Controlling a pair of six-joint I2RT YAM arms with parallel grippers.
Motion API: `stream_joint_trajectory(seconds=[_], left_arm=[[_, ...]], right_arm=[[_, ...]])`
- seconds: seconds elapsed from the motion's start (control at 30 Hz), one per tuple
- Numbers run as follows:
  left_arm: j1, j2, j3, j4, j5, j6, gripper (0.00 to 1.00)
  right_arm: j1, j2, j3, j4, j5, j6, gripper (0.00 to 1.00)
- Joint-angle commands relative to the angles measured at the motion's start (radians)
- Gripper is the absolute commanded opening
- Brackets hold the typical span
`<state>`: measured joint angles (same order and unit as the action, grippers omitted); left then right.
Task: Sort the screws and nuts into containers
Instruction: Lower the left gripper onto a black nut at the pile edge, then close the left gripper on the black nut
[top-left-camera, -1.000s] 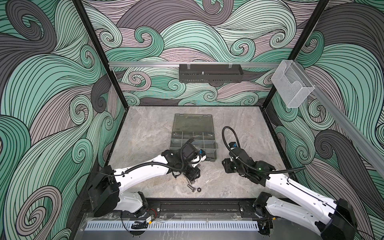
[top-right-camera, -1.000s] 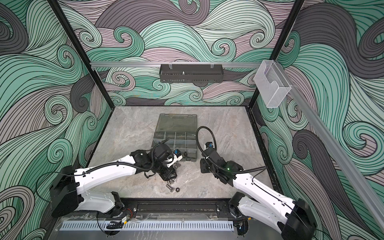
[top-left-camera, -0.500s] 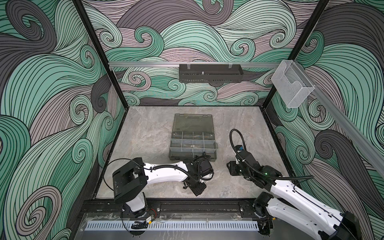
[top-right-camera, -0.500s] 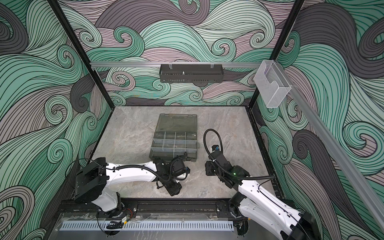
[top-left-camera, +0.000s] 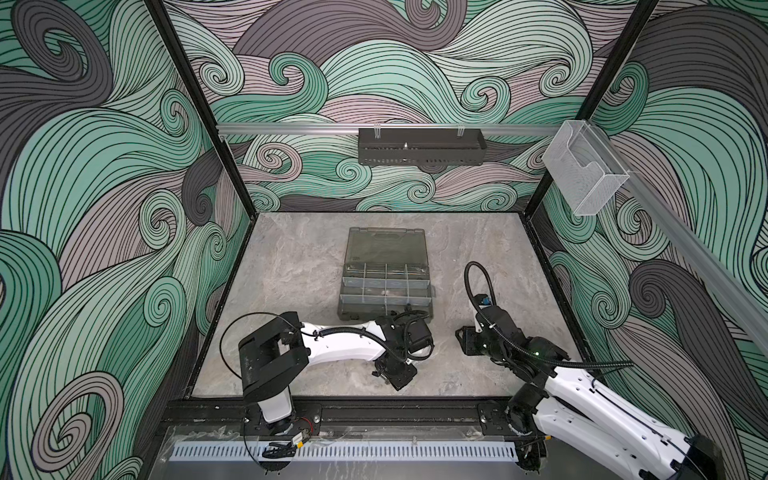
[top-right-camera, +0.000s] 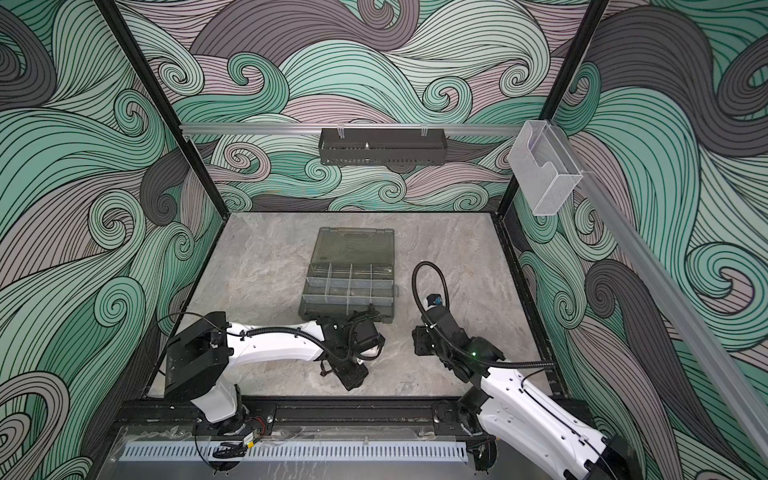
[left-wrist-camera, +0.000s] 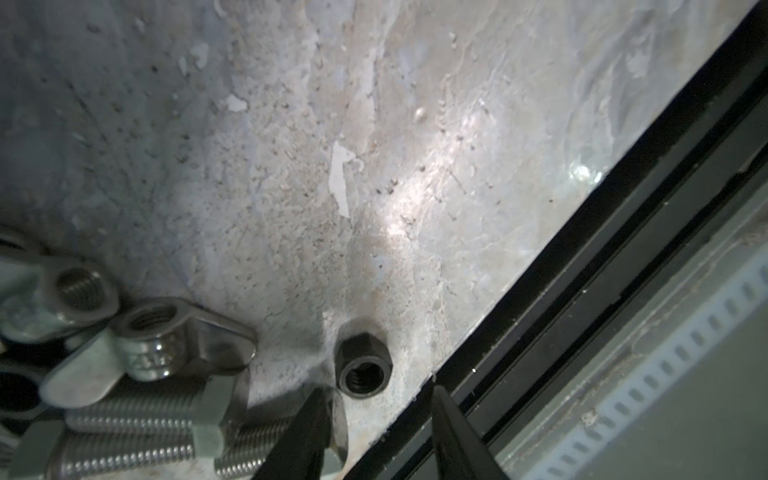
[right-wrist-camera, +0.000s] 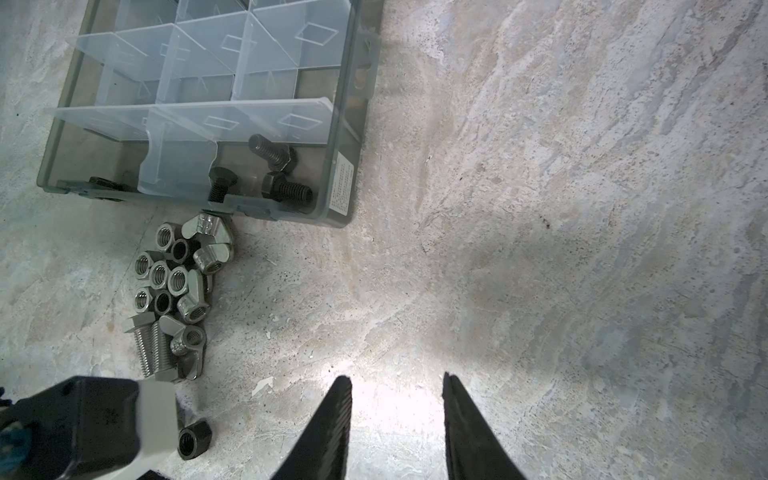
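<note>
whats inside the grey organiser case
Three black screws lie in one corner compartment of the organiser case. A dark piece in the neighbouring compartment is too hidden to identify. Far compartments are cut off or blurred by dividers.

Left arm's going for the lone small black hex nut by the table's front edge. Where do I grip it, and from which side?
Take the small black hexagonal metal nut across two opposite flats, coming straight down. It seems to sit flat with its threaded bore up, apart from the pile of silver bolts and wing nuts. The open left gripper is just short of it.
</note>
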<state>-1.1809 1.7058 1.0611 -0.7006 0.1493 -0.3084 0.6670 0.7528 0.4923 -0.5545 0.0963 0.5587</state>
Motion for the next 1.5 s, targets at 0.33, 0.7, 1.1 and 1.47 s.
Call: stream_joint_trajectory(seconds=[0.33,0.7,1.1,1.47], left_arm=[[-0.008,0.054,0.039,-0.028,-0.037,0.028,0.45],[-0.012,0.072,0.031,-0.007,-0.043,0.047,0.42],[-0.038,0.104,0.034,-0.006,-0.078,0.059,0.29],[-0.032,0.036,0.073,-0.031,-0.132,0.055,0.20]], right_arm=[[-0.010,0.007,-0.006,-0.008,-0.007,0.009,0.39],[-0.015,0.005,-0.012,-0.007,-0.009,0.008,0.38],[-0.016,0.000,-0.017,-0.007,-0.009,0.012,0.38],[-0.020,0.003,-0.002,-0.008,-0.006,0.016,0.39]])
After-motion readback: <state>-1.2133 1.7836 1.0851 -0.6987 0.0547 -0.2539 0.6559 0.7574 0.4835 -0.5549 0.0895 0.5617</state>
